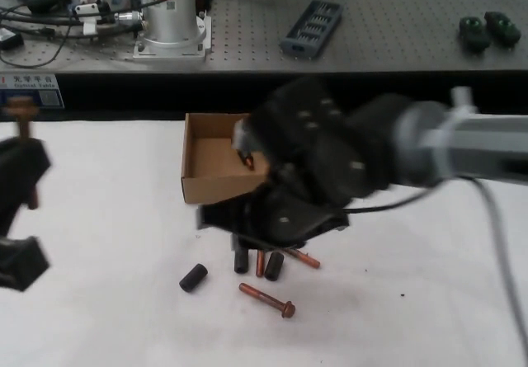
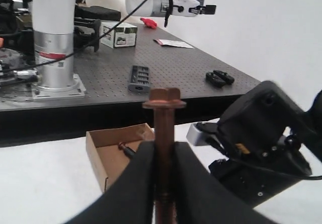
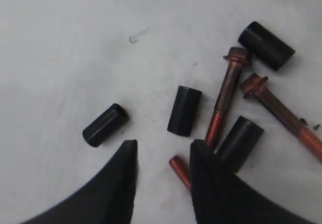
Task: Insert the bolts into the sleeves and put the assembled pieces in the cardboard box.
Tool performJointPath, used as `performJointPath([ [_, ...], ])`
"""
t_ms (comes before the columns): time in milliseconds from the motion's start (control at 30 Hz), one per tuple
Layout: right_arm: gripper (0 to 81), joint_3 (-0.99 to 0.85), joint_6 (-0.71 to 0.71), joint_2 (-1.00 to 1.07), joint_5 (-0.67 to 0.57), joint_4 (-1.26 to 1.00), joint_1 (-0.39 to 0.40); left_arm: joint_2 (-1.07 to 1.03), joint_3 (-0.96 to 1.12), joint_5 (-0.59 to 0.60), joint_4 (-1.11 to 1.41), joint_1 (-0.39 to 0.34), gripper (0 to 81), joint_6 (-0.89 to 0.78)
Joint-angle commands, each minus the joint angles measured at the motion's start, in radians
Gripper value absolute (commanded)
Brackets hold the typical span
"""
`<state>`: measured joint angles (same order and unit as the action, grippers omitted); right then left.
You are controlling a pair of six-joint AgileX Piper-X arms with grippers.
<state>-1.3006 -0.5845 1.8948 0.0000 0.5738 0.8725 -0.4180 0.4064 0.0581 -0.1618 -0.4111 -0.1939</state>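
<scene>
One bolt [image 2: 163, 123] stands upright, clamped in the left fingers [image 2: 133, 183]. The right fingers [image 3: 118, 183], spread, hover over sleeves [image 3: 184, 110] at the cardboard box's [image 1: 206, 181] six o'clock. Best to pinch one sleeve mid-body, probably the nearest, clear of the loose bolts [image 3: 226, 90].

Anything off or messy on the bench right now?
Nothing damaged or spilled. Loose sleeves and bolts lie scattered at mixed angles on the white cloth near the cardboard box, not yet assembled. The left hand grips one bolt upright, head up.
</scene>
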Motion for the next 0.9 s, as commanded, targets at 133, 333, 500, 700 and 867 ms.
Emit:
performJointPath([
  [133,26.9,-0.170,-0.021,0.135,0.058,0.186,0.003,0.068,0.003,-0.058,-0.123,0.001,0.6,-0.052],
  [333,26.9,-0.184,-0.030,0.177,0.081,0.173,0.003,0.068,0.003,-0.053,-0.135,0.001,0.6,-0.055],
  [500,26.9,-0.184,-0.030,0.184,0.081,0.133,0.001,0.068,-0.036,0.124,-0.074,0.001,0.6,-0.062],
  [700,26.9,-0.184,-0.030,0.184,0.081,0.103,-0.016,0.068,-0.084,0.241,-0.051,0.001,0.6,-0.054],
  [867,26.8,-0.184,-0.030,0.184,0.081,0.093,-0.023,0.068,-0.084,0.235,-0.038,0.001,0.6,-0.054],
])
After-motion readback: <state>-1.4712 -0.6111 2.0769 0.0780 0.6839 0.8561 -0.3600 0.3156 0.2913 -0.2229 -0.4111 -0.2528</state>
